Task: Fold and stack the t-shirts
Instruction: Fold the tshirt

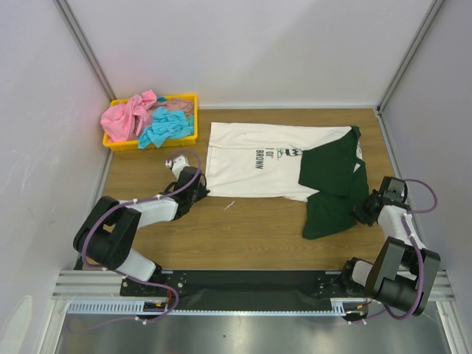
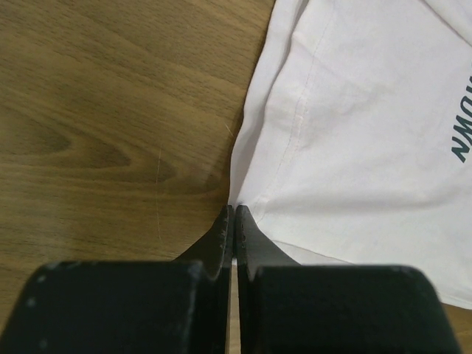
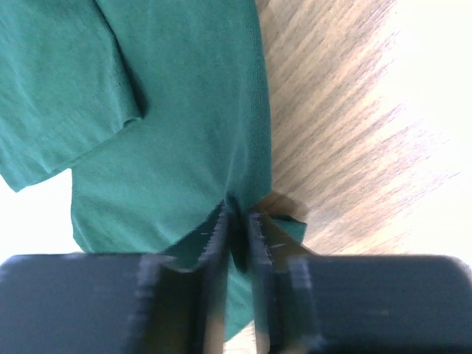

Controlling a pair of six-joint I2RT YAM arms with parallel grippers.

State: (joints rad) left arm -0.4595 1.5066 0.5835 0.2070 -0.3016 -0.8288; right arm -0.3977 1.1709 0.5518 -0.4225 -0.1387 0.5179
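Observation:
A white t-shirt (image 1: 251,166) with dark green sleeves (image 1: 332,199) and black print lies spread on the wooden table. My left gripper (image 1: 200,190) sits at its near left hem corner. In the left wrist view that gripper (image 2: 234,210) is shut, with the white cloth (image 2: 354,125) pinched at the tips. My right gripper (image 1: 363,210) is at the right edge of the near green sleeve. In the right wrist view its jaws (image 3: 237,214) stand nearly together with a fold of green cloth (image 3: 184,110) between them. A pink t-shirt (image 1: 125,118) and a turquoise one (image 1: 166,127) lie crumpled in the tray.
A yellow tray (image 1: 195,118) stands at the back left against the wall. White walls close the table on the left, back and right. Bare wood (image 1: 251,236) lies between the white shirt and the arm bases.

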